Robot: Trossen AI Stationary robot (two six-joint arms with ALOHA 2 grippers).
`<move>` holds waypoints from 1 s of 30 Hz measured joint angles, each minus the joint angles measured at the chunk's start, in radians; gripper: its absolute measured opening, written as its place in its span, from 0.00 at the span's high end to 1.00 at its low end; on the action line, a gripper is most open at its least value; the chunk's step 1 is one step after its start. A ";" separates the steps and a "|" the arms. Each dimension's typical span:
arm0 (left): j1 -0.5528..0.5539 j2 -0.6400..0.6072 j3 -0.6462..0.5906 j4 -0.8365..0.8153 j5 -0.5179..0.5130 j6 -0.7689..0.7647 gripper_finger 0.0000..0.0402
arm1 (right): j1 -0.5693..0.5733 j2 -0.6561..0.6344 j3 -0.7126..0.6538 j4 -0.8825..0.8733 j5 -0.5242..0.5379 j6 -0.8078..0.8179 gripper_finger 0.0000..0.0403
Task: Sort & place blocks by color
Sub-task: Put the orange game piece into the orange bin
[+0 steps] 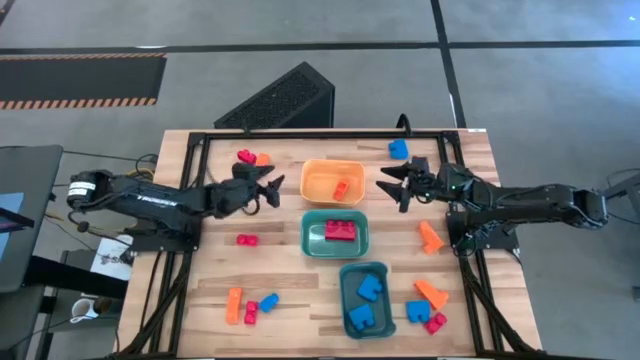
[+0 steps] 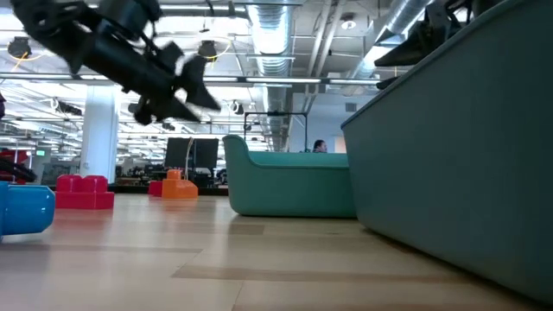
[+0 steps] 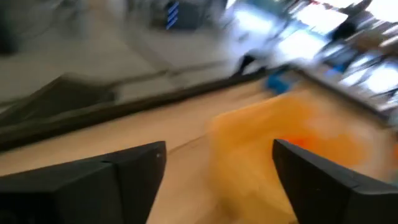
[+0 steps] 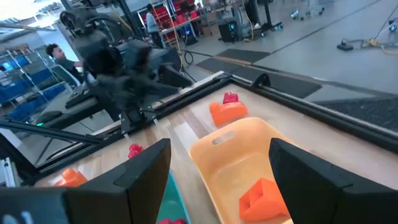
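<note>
Sorting part done: both grippers empty beside the orange bin, most blocks not yet binned.

The left gripper (image 1: 272, 187) hovers just left of the orange bin (image 1: 333, 165), fingers spread and holding nothing; the right gripper (image 1: 390, 183) hovers just right of that bin, fingers likewise spread and empty. Already sorted: one orange block (image 1: 340, 187) in the orange bin, a red-pink block (image 1: 340, 231) in the upper teal bin (image 1: 336, 216), and two blue blocks (image 1: 364, 301) in the lower teal bin (image 1: 362, 267). Remaining on the table (image 1: 290, 262): a red-pink and orange pair (image 1: 251, 157) at the far left, a blue block (image 1: 398, 150) at the far right, a red-pink block (image 1: 246, 239) mid-left, a mixed cluster (image 1: 250, 306) near left, and orange, blue and apparently red-pink pieces (image 1: 430, 303) near right.
</note>
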 joint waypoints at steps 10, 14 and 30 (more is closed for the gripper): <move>0.222 0.010 0.097 -0.389 0.037 -0.138 0.15 | 0.000 0.000 0.000 -0.001 -0.001 -0.013 0.28; 0.274 0.062 0.099 -0.378 0.107 -0.134 0.15 | 0.000 0.000 0.000 0.003 -0.001 -0.008 0.28; 0.318 0.489 0.111 -0.175 0.125 -0.198 0.35 | 0.003 0.001 0.000 -0.006 -0.001 0.011 0.28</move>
